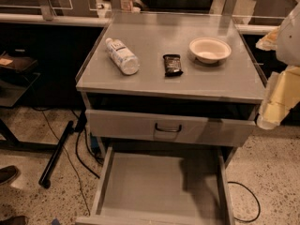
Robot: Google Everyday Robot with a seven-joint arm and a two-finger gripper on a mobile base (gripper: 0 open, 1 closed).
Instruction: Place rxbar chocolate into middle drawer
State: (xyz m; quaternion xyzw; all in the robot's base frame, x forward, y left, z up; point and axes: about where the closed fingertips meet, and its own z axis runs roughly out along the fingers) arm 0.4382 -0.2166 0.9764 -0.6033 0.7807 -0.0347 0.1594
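Speckled stone floor [28,125] spreads all around, and a grey metal cabinet [159,32] stands in the middle of it. Down low, the middle drawer [154,186] is pulled far out toward me. Its flat floor is bare, so it is ready to take something. Above it is another drawer front [206,130] with a dark loop handle [168,128].

At the right edge I see the pale robot arm with the gripper [274,102]. It hangs just beside the right side of the cabinet top, well apart from the things on it. The gripper is open, and I see nothing in it.

On top lie three things in a row. A clear water bottle [123,56] lies on its side at the left. A pale bowl [210,49] sits at the right. Between them lies the rxbar chocolate [172,64], flat and dark, touching neither one.

I think the job is only at the start: the reach for the bar is not yet done. Next I need to bring the gripper left over the cabinet top, come down on the bar without bumping the bowl, and pinch it. Then it goes down into the open drawer.
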